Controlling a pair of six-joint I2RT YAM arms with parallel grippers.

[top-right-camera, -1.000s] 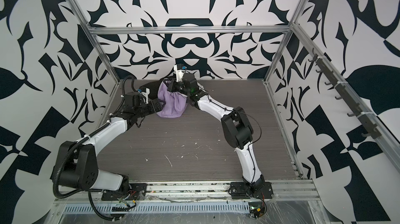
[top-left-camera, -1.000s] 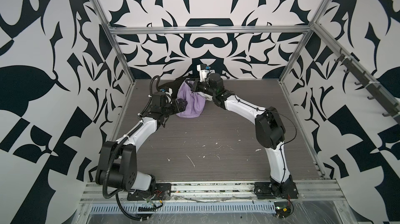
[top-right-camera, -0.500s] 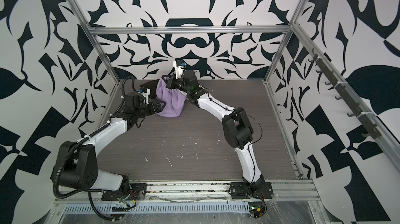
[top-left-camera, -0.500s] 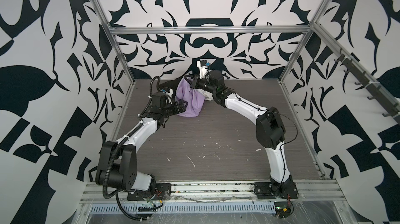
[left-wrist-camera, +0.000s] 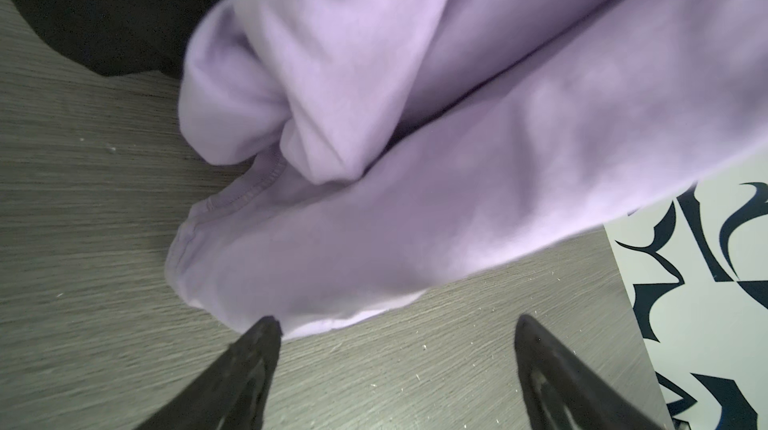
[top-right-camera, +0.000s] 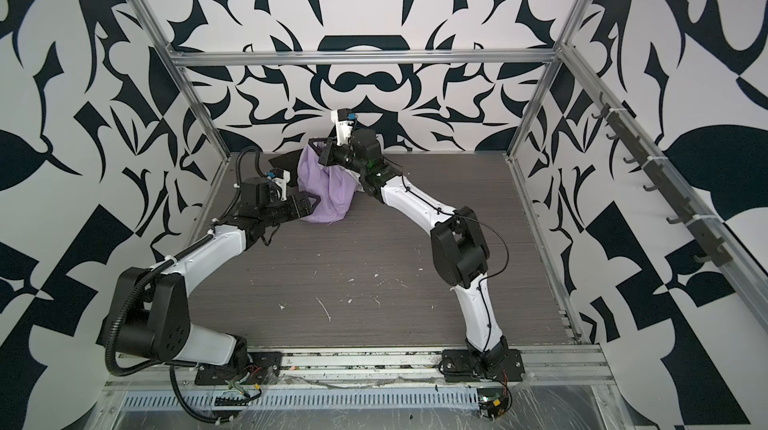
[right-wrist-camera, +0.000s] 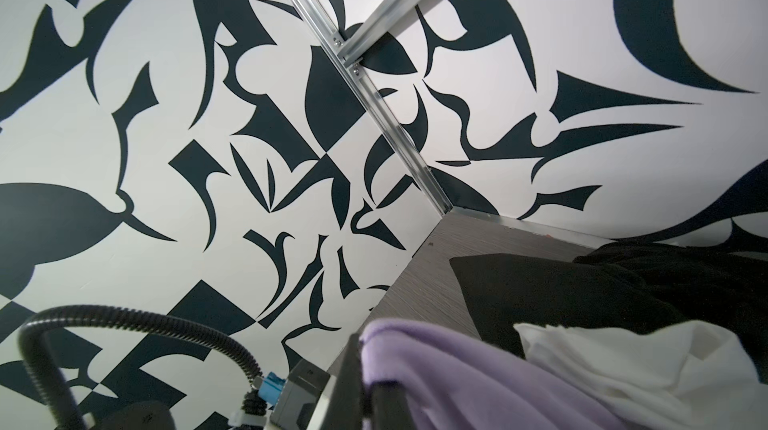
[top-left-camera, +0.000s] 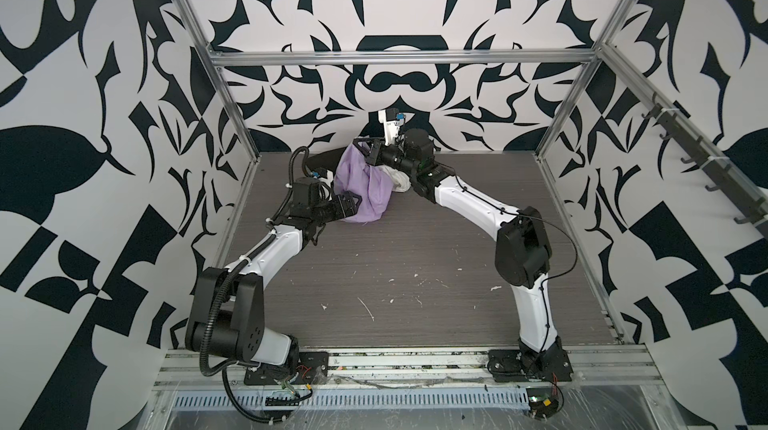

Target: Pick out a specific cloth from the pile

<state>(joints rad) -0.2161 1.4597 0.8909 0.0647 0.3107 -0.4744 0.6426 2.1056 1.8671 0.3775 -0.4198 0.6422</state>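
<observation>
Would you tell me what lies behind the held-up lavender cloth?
A black cloth lies on the table behind the lavender cloth, and a white cloth peeks out beside it. The lavender fabric covers the rest of both.

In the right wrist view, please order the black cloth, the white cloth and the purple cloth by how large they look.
1. black cloth: largest.
2. purple cloth and white cloth: about alike; both are cut off by the picture edge and nearer the camera, so unranked.
</observation>
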